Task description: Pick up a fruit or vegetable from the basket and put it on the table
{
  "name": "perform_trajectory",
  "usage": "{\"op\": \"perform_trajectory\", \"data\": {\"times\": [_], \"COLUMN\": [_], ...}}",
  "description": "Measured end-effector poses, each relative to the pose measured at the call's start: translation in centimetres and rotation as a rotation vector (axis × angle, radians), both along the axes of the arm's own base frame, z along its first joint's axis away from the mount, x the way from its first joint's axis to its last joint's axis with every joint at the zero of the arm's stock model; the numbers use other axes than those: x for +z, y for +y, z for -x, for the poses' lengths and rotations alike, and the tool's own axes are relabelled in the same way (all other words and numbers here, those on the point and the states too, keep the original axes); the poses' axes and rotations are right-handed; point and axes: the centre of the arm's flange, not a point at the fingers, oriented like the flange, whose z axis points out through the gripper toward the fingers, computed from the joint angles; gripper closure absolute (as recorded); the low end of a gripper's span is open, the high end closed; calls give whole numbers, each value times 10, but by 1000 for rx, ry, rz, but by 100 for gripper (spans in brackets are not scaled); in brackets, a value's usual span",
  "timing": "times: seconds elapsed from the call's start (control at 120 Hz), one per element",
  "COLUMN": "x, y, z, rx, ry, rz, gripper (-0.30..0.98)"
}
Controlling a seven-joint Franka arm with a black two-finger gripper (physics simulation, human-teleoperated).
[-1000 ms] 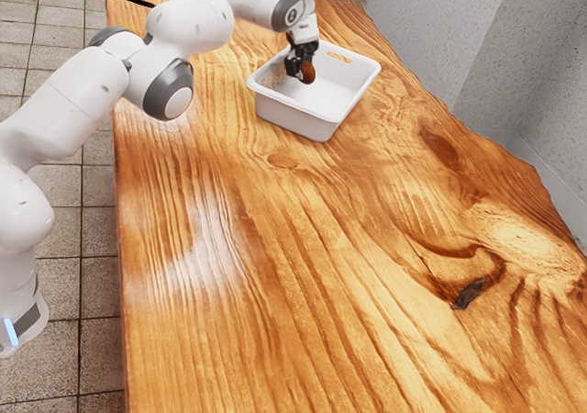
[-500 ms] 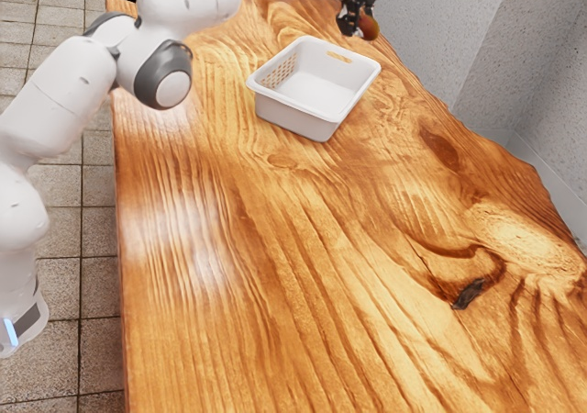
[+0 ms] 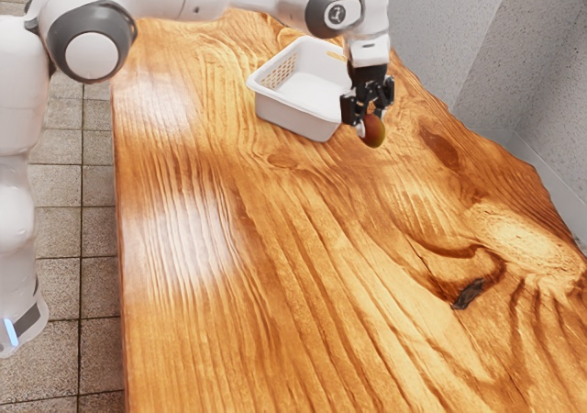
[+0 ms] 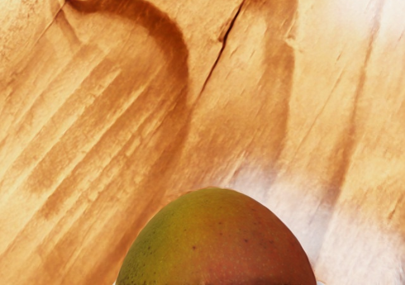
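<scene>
My black gripper (image 3: 369,121) is shut on a red-green mango (image 3: 374,132), whose lower part hangs below the fingertips in the exterior view. Both stand in front of the white basket (image 3: 295,122), past its corner toward the exterior view's right. The mango is held above the wooden table (image 3: 275,266); how high is hard to tell. In the wrist view the mango (image 4: 218,240) bulges up at the lower edge, green on one side and reddish on the other, with wood grain of the table (image 4: 126,126) behind it.
The basket's near wall and part of its inside are visible, partly behind the hand and arm. A grey wall (image 3: 541,64) runs along the table's edge at the exterior view's right. Dark knots mark the wood.
Holding the mango, my gripper has gone from over the basket to beyond its far right corner, then come forward toward the exterior camera. The basket has stayed where it was.
</scene>
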Motion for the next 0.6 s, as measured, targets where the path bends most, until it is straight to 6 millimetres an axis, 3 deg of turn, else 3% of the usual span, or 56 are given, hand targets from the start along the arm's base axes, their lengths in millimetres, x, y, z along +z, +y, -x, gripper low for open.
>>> {"op": "perform_trajectory", "data": {"times": [0.108, 0.217, 0.283, 0.45, 0.6], "x": [-36, -71, -77, -92, -94], "y": [-38, -62, -68, -73, -73], "z": [26, 37, 39, 42, 47], "rx": [-9, -1, 13, 42, 73], "ry": [108, 194, 214, 294, 356], "rz": [40, 73, 85, 117, 135], "gripper": [47, 48, 47, 18, 6]}}
